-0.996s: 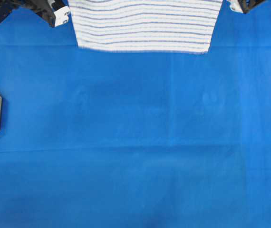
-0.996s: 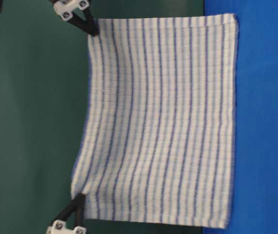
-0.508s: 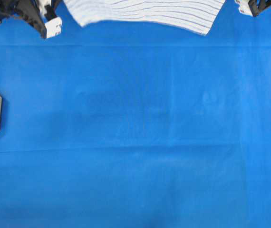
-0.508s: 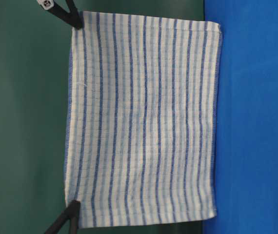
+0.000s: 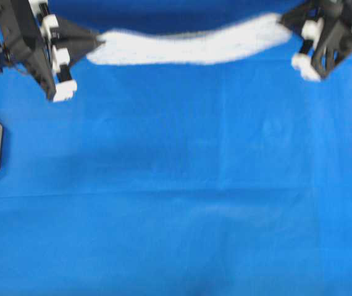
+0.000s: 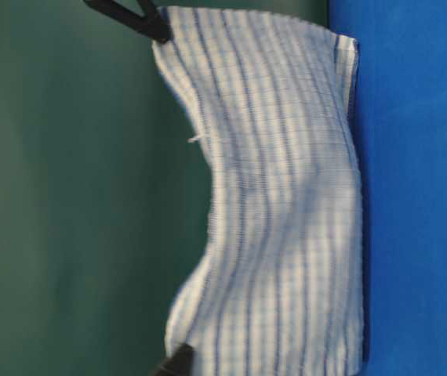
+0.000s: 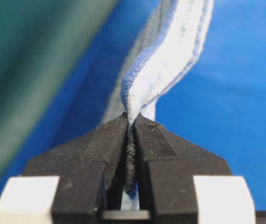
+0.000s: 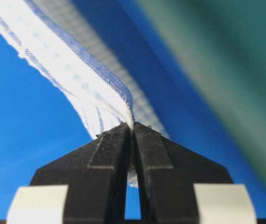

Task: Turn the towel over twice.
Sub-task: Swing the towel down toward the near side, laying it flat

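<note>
Above blue surface [image 5: 176,185], left claw [image 7: 130,122] and right claw [image 8: 133,127] clamp towel [image 5: 194,46] corners; lower both evenly for a flat lay.

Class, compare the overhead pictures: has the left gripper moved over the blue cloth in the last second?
Yes. The left gripper, shut on the towel, has come down the overhead picture, further over the blue cloth.
</note>
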